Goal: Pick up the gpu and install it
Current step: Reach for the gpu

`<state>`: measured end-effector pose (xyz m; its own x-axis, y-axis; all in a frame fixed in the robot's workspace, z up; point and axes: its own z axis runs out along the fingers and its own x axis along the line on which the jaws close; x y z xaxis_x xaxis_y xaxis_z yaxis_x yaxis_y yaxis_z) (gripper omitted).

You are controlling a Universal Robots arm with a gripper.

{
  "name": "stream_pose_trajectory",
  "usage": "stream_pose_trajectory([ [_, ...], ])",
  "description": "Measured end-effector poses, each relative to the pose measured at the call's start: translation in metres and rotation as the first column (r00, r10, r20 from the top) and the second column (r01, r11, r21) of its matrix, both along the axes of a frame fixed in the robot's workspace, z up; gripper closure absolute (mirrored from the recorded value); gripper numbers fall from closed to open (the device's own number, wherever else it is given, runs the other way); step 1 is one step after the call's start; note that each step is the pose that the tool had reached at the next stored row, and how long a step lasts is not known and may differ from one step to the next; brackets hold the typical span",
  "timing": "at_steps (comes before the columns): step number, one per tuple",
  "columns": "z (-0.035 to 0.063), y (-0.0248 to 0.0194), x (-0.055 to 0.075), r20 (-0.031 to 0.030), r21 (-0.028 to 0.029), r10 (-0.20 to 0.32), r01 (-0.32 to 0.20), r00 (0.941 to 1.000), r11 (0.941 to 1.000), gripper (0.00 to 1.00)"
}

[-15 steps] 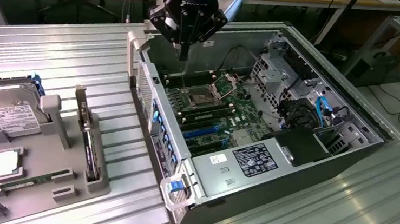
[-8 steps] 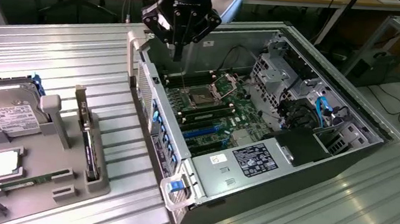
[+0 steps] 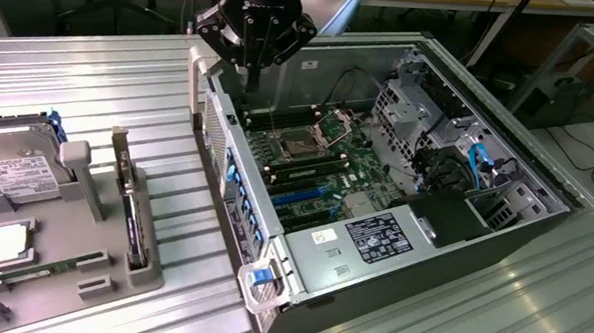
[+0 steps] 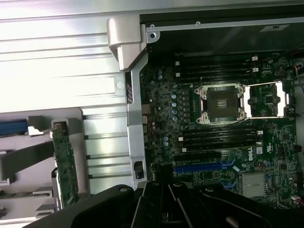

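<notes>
The gpu [image 3: 129,200] is a thin green card with a silver bracket. It stands on edge in a slot of the grey holder [image 3: 61,275] at the exterior view's left. In the wrist view the gpu [image 4: 64,166] shows as a green strip beside the case wall. My gripper [image 3: 250,80] hangs over the rear corner of the open computer case [image 3: 506,233], above the motherboard [image 3: 325,157], well away from the card. Its fingers are together and shut on nothing. The gripper's dark body [image 4: 164,194] sits near the case's rear wall.
The holder also carries a silver hard drive [image 3: 12,166], a processor chip [image 3: 7,242] and a narrow RAM stick [image 3: 42,272]. The case's metal rear wall [image 3: 227,168] stands between holder and motherboard. An open processor socket [image 4: 221,102], memory slots and cables fill the case. Ribbed metal tabletop [image 3: 89,84] lies around.
</notes>
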<state>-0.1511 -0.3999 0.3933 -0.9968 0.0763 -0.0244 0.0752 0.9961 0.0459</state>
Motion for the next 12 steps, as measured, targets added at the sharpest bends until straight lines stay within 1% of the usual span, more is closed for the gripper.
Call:
stream_pose_trajectory([
  [6, 0.0, -0.0004, -0.012, 0.0, 0.0003, 0.0, 0.0, 1.0, 1.0, 0.89],
  [12, 0.0, -0.0008, -0.019, 0.0, 0.0005, 0.0, 0.0, 1.0, 1.0, 0.89],
])
